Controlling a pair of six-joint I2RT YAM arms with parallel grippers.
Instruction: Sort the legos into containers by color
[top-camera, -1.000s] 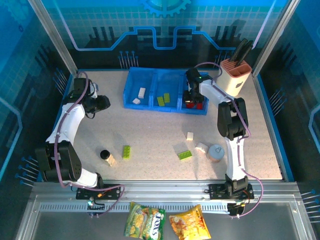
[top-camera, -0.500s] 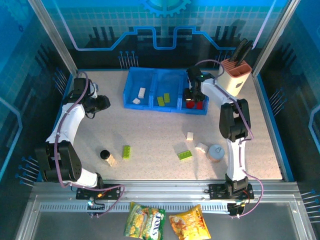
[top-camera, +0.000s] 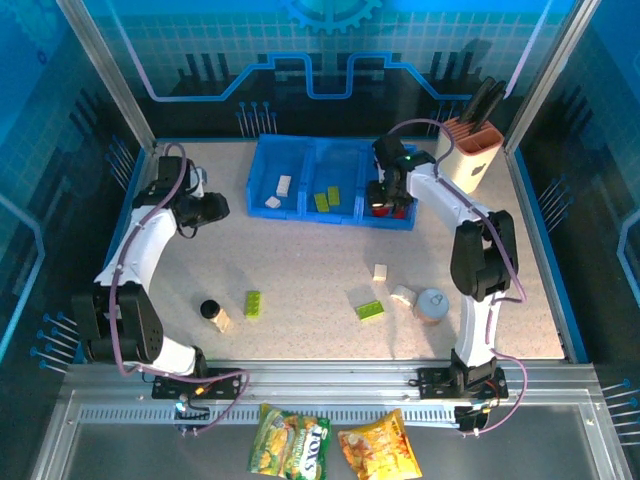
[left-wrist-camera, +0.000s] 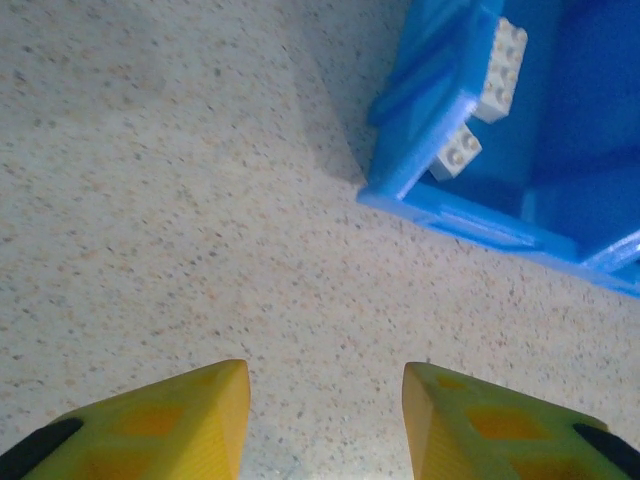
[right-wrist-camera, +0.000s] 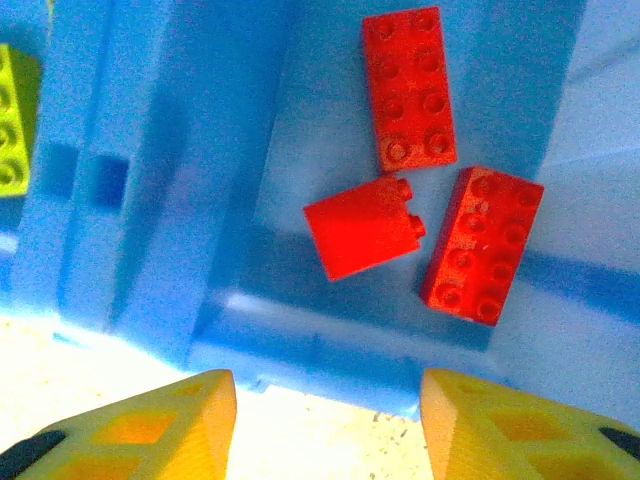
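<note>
In the blue tray, three studded red bricks

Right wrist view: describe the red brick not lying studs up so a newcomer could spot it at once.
Find the blue tray at the table's far side; its right compartment holds three red bricks. The tipped brick is leftmost in the right wrist view. It shows a smooth face with studs poking sideways, while both neighbours lie studs up.

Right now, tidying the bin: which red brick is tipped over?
The middle red brick, studs pointing sideways; the upper brick and right brick lie studs-up.
</note>
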